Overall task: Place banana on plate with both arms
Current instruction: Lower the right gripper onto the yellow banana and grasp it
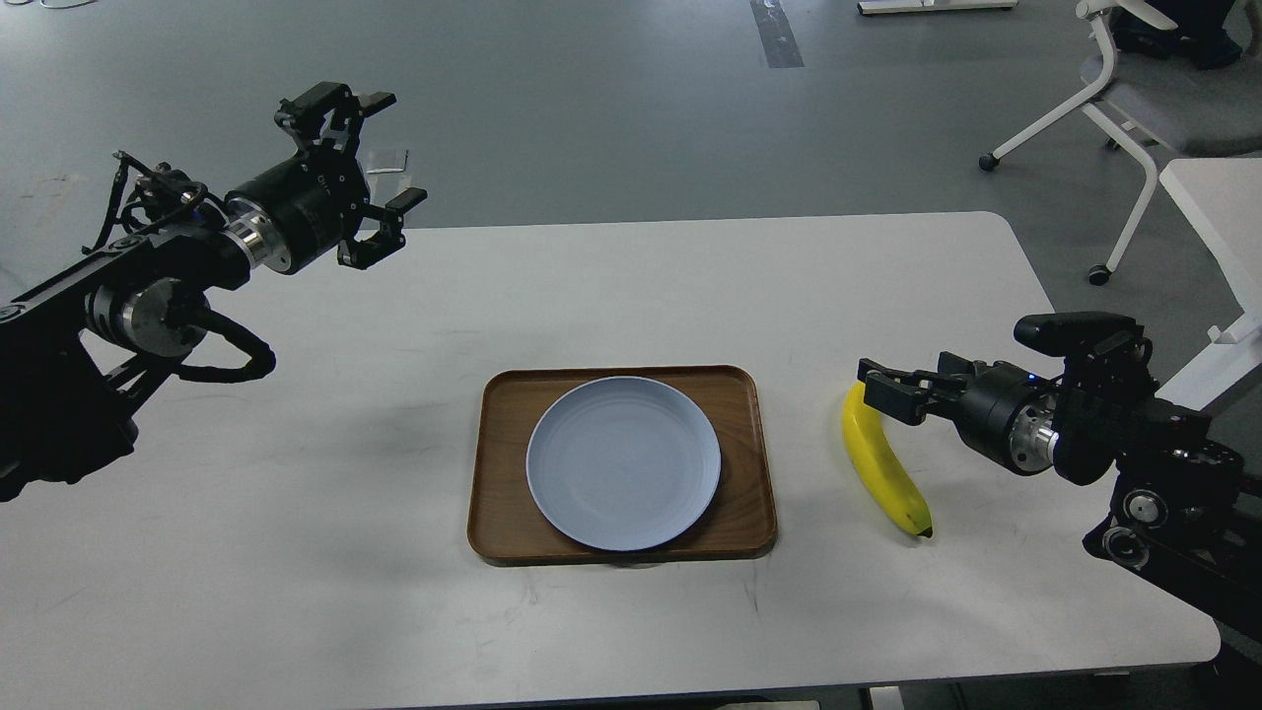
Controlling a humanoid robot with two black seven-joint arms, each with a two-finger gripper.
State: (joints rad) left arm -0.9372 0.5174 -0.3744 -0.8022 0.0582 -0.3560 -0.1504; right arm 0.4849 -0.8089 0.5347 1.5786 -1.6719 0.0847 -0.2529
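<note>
The yellow banana (884, 471) lies on the white table (296, 552), right of the plate, its dark tip toward me. The pale blue-grey plate (623, 461) sits empty on a brown wooden tray (505, 537) at the table's middle. My right gripper (885, 390) is still well above the banana's far stem end and hides that end. Its fingers are dark and overlap, so I cannot tell their gap. My left gripper (390, 156) is open and empty, held high over the table's far left edge, far from plate and banana.
A white office chair (1134, 94) stands on the floor beyond the table's far right corner. A second white table (1218, 202) edge shows at the right. The table's right edge is close behind my right arm.
</note>
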